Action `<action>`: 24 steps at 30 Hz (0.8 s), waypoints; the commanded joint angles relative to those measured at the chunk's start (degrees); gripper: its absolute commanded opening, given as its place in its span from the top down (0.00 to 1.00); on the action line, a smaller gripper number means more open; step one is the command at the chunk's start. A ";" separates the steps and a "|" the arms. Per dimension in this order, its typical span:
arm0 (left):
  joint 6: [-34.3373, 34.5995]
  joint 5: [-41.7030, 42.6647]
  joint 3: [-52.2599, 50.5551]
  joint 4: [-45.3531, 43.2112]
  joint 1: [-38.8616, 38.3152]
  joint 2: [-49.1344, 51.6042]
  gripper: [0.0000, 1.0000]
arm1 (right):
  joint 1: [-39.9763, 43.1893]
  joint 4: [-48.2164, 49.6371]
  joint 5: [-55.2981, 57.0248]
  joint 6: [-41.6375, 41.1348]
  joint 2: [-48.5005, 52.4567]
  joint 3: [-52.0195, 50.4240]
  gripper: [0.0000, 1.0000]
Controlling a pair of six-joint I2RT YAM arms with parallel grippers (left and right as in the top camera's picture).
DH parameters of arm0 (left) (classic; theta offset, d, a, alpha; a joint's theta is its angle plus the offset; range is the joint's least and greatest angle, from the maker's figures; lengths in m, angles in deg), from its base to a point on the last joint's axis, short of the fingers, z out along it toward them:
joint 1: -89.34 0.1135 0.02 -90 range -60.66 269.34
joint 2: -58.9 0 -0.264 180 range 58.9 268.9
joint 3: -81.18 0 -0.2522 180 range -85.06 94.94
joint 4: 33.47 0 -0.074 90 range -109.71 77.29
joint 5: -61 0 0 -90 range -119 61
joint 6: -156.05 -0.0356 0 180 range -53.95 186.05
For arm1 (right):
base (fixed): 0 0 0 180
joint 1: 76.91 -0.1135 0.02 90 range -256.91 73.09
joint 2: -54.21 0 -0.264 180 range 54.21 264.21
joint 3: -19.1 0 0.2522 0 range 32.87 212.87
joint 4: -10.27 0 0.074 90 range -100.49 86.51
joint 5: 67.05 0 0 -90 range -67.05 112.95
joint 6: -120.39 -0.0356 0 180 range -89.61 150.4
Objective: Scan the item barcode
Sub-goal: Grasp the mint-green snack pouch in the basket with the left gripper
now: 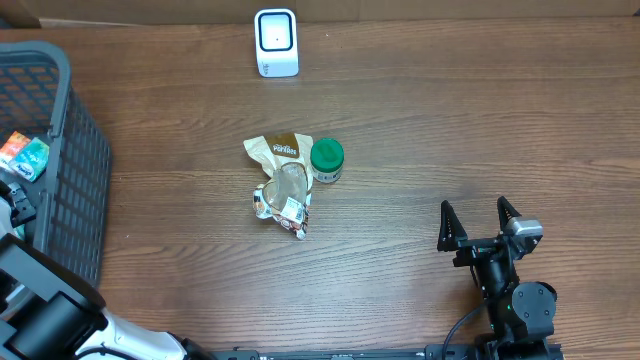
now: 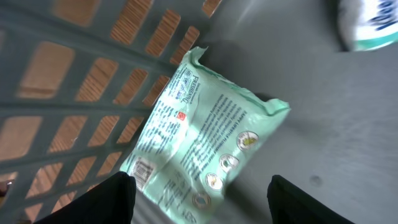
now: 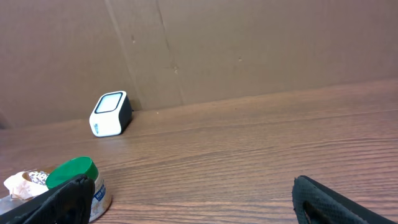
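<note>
Two end effectors are sharing this table [image 1: 420, 110], and only one is showing plainly. The right end effector [image 1: 480, 222] is sitting over bare wood at the near right, its jaws standing wide apart with nothing between them. In its own camera only the dark tips of its fingers [image 3: 56, 199] are poking into the bottom corners. The left end effector [image 2: 200, 186] is hanging inside the grey basket [image 1: 75, 160] at the left edge, and from overhead it is largely lost among arm parts. Its wrist camera is showing its jaws spread open above a pale green packet [image 2: 205, 134] lying flat on the basket floor against the slatted wall. The packet's lower end is running out of frame, so whether a finger is touching it cannot be told. A blurred white and blue item [image 2: 370, 22] is being cut off at the top right. The white scanner [image 1: 276, 43] is standing at the far edge, well apart from the basket, with a green-lidded jar [image 1: 327, 160] just beside a crumpled bag [image 1: 280, 185] mid-table.
</note>
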 commanded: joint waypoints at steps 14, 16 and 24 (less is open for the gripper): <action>-3.50 2.56 -0.52 -3.28 0.81 9.79 0.45 | 0.17 0.35 -0.31 0.07 -0.57 -0.59 0.00; -3.50 2.54 -0.52 -3.13 0.81 9.77 0.60 | 0.15 0.35 -0.31 0.09 -0.57 -0.59 0.00; -3.63 2.56 1.88 1.77 0.52 9.77 0.96 | 0.15 0.35 -0.31 0.09 -0.57 -0.59 0.00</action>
